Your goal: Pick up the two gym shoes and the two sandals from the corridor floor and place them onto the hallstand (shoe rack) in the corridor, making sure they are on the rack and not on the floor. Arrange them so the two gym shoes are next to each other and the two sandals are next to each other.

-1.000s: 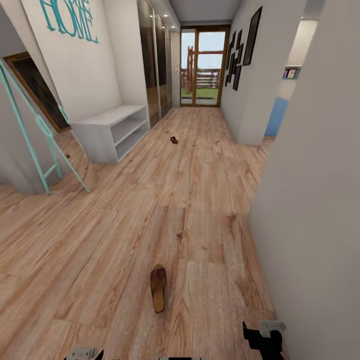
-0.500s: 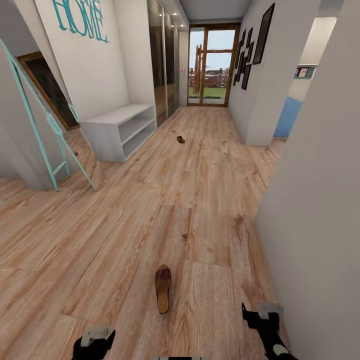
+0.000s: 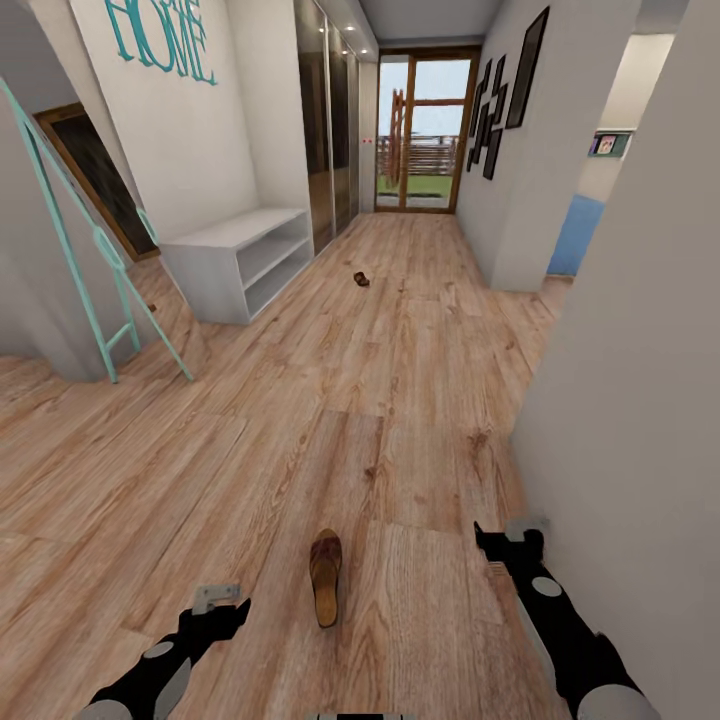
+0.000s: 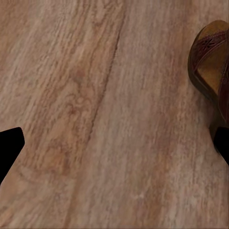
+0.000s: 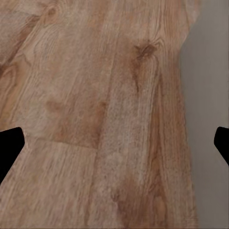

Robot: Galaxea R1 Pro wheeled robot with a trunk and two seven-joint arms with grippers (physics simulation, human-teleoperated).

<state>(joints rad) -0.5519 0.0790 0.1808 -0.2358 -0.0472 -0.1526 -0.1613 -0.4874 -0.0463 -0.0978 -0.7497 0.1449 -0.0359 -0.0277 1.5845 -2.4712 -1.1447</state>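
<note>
One brown sandal (image 3: pixel 325 577) lies on the corridor floor (image 3: pixel 400 420) just ahead of me, between my two arms. Its strap end also appears in the left wrist view as the sandal (image 4: pixel 210 62). The other sandal (image 3: pixel 361 279) is a small dark shape far down the corridor. My left gripper (image 3: pixel 228 606) hovers open to the left of the near sandal, and the left gripper (image 4: pixel 114 143) has bare planks between its fingers. To that sandal's right, my right gripper (image 3: pixel 503 536) is open beside the wall; the right gripper (image 5: pixel 114 143) holds nothing. The gym shoes are out of view.
A grey wall (image 3: pixel 630 420) runs close along my right arm. A low white shelf bench (image 3: pixel 240 258) stands at the left, with a turquoise frame (image 3: pixel 110 300) leaning nearer. Mirrored wardrobe doors (image 3: pixel 325 120) line the left wall and a glass door (image 3: pixel 420 130) closes the far end.
The view shifted slightly early on. Both arms have since reached forward into the picture on either side of the near sandal, which has not moved.
</note>
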